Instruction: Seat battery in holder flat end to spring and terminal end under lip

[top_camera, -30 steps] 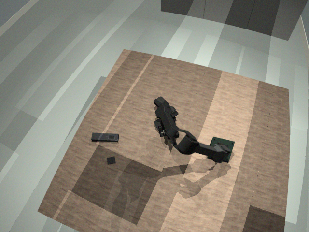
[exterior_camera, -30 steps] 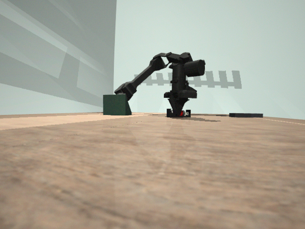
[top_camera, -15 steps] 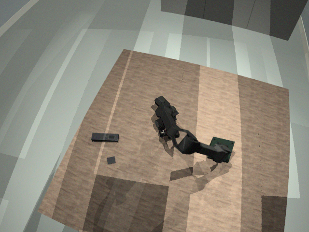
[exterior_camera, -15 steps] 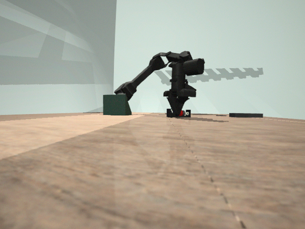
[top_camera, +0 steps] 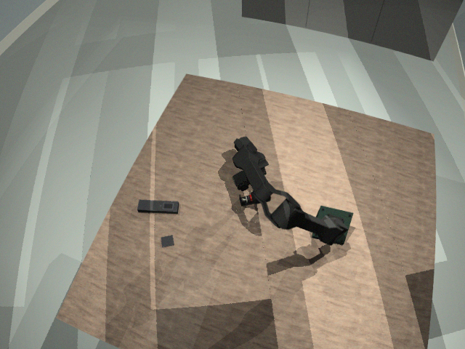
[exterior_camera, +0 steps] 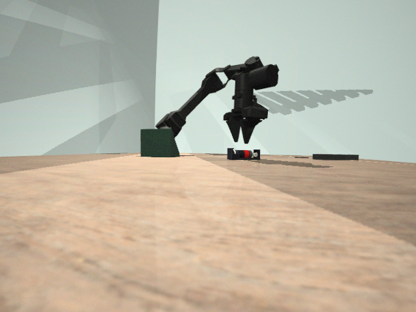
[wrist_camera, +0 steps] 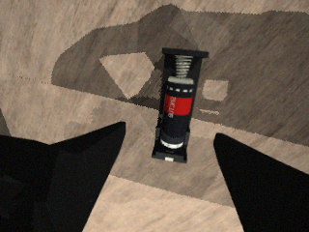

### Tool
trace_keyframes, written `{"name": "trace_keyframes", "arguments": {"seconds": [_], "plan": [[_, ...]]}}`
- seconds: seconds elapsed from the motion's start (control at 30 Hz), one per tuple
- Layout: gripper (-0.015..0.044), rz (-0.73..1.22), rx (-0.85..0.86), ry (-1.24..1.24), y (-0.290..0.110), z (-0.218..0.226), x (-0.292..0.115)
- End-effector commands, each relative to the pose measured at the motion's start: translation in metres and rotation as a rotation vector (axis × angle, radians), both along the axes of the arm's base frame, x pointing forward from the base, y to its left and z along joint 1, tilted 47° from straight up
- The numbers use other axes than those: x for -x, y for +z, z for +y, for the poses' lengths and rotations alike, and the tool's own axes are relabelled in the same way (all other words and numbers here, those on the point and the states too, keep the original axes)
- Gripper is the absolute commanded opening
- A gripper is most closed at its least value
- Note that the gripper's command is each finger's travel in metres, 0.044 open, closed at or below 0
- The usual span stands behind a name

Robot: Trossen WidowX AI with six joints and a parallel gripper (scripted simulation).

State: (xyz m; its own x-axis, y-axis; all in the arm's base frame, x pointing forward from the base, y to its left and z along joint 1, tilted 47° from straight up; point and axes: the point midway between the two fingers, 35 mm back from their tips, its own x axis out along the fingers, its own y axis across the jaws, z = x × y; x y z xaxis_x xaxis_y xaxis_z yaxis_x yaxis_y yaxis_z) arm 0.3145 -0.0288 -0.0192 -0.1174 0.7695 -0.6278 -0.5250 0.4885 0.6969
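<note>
The gripper (exterior_camera: 244, 129) hung above the holder (wrist_camera: 177, 107) with its fingers spread wide and nothing between them. The battery (wrist_camera: 176, 111) lay inside the holder, in line with it, one end against the spring (wrist_camera: 182, 64) and the other at the near end wall; whether that end sat under the lip could not be made out. In the exterior view the battery (exterior_camera: 246, 154) looked level in its cradle, well apart from the fingertips. The release step seemed finished. What remained was probably to back the arm off without brushing either part.
</note>
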Motion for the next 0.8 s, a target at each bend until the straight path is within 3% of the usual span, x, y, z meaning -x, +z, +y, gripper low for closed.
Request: {"name": "trace_keyframes", "arguments": {"seconds": [0.0,0.77], "plan": [[0.0440,-0.020,0.010,-0.003,0.0269,-0.0284,-0.0035],[0.0440,-0.020,0.010,-0.003,0.0309,-0.0325,-0.0027]]}}
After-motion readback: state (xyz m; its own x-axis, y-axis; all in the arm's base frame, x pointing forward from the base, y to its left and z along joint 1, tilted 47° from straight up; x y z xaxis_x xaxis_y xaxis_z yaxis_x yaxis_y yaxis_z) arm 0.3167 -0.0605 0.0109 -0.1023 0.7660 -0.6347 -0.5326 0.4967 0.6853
